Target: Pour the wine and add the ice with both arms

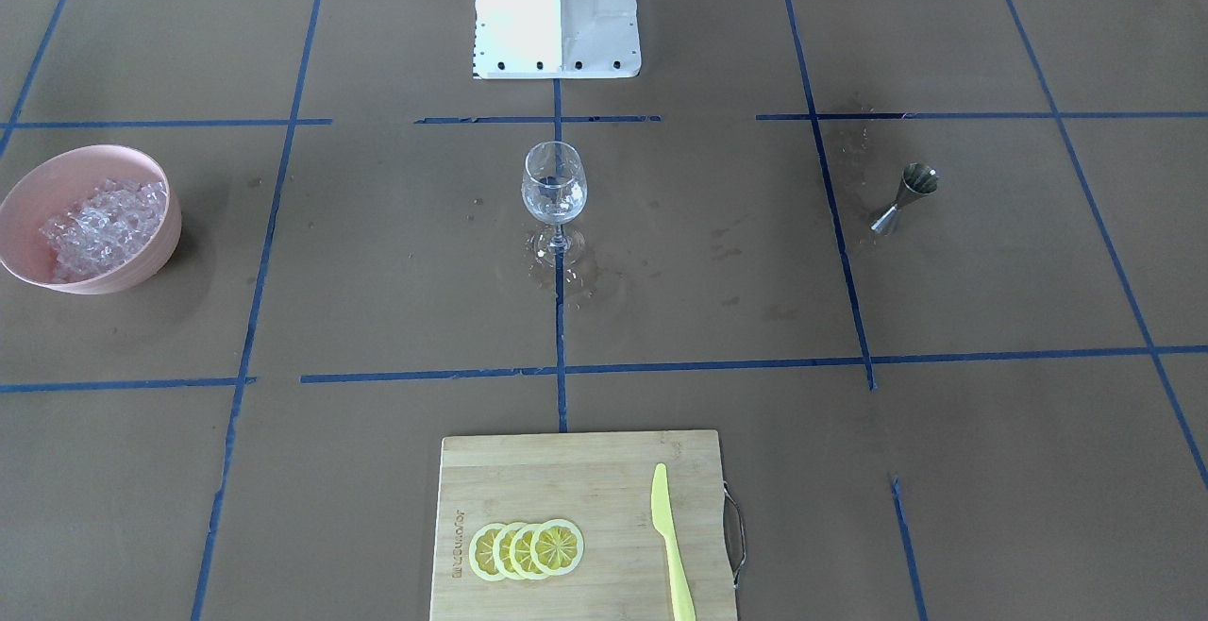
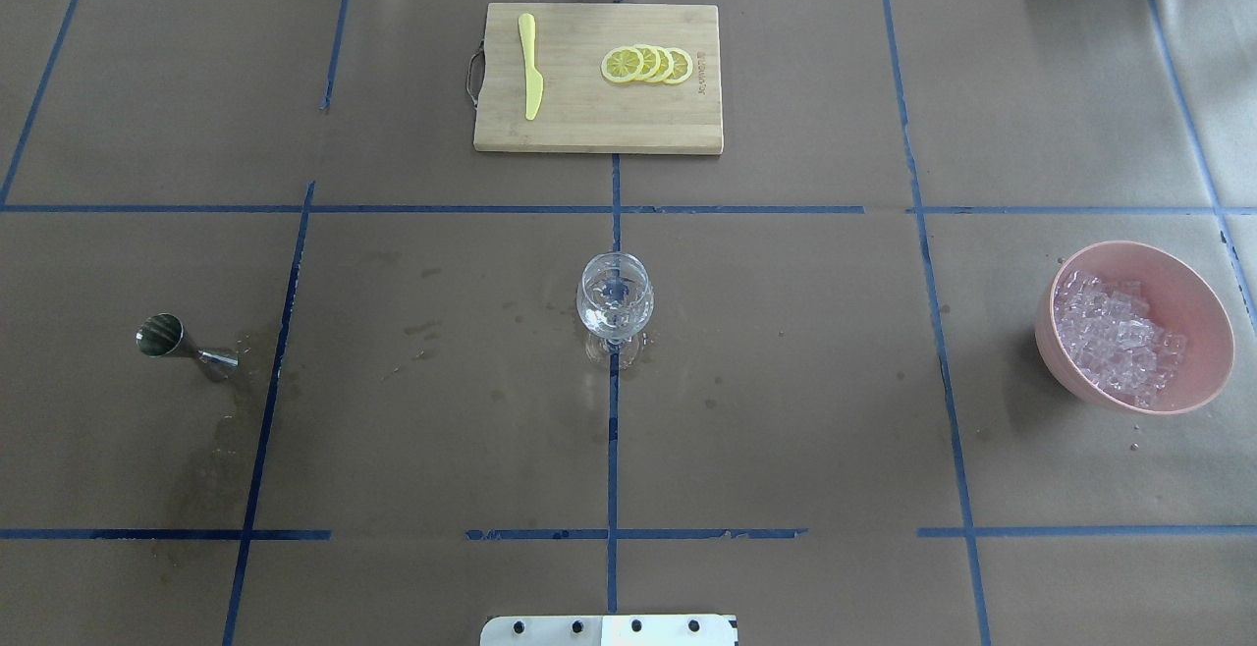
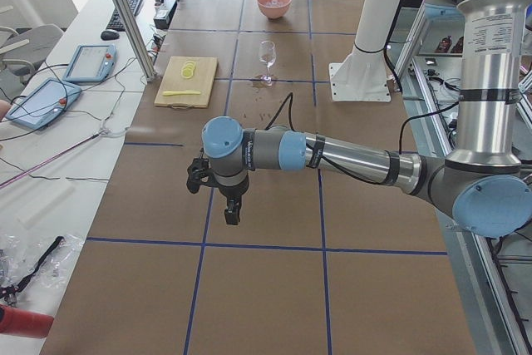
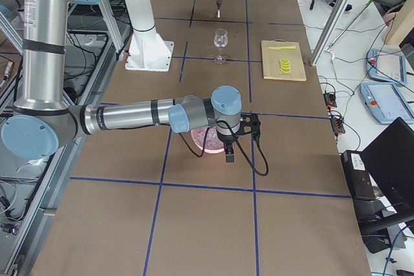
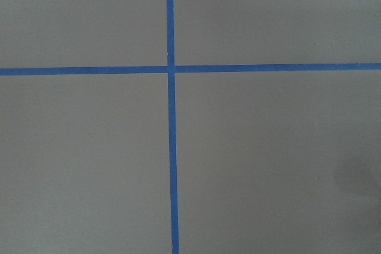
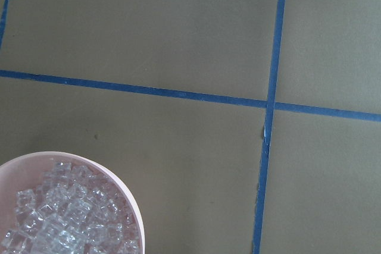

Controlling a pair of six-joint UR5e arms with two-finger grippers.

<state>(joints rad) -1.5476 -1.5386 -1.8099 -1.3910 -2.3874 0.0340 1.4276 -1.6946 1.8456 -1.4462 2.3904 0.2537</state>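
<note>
The right hand [image 4: 229,156] hangs well above the tabletop [image 2: 786,391], just beside the pink bowl [image 2: 1193,297]. Its fingers are spread. The ice [image 2: 1115,337] fills that bowl, close below and beside this hand. The left hand [image 3: 231,212], its fingers equally spread, hangs over bare taped tabletop, well apart from the ice and the wine glass [image 1: 554,189].

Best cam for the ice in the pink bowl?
Overhead exterior: the whole ice pile in the pink bowl, unobstructed. Front-facing shows it too, more obliquely. Right wrist is closest but crops it. Exterior left: tiny, far. Exterior right: right arm partly hides it. Left wrist: none.
</note>
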